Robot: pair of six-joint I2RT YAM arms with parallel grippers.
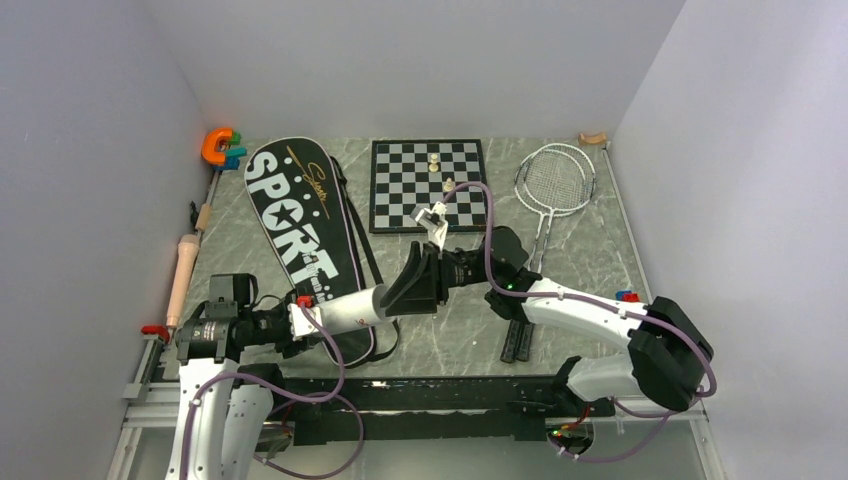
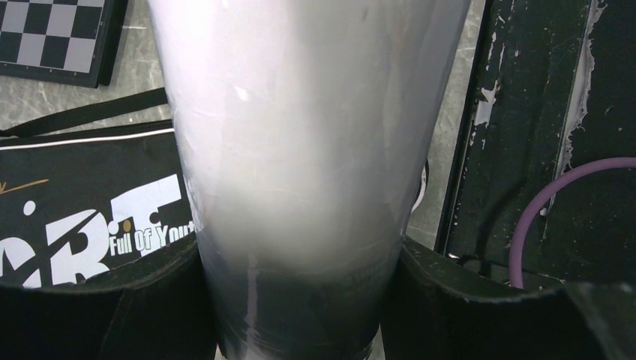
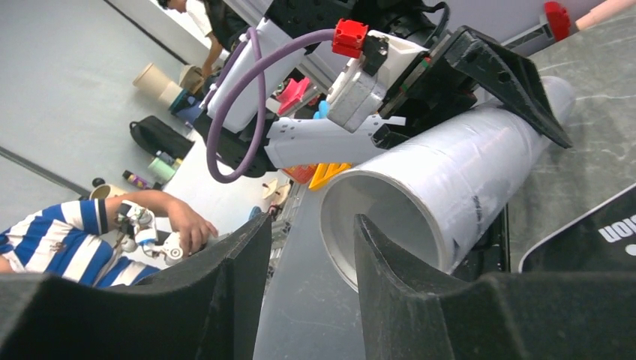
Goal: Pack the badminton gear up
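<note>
Left wrist view is about half tube [image 2: 300,135] (it fills the middle of the frame). The left gripper [image 2: 300,292] is clamped round it, jaws pressed on each side. The tube sticks straight out ahead of that gripper, above the bag [image 1: 300,230], with its open mouth facing the right gripper [image 3: 311,225]. That one's jaws are a little apart with nothing between them, just short of the mouth. Rackets [image 1: 552,185] lie on the table [image 1: 600,240] well behind the right gripper.
</note>
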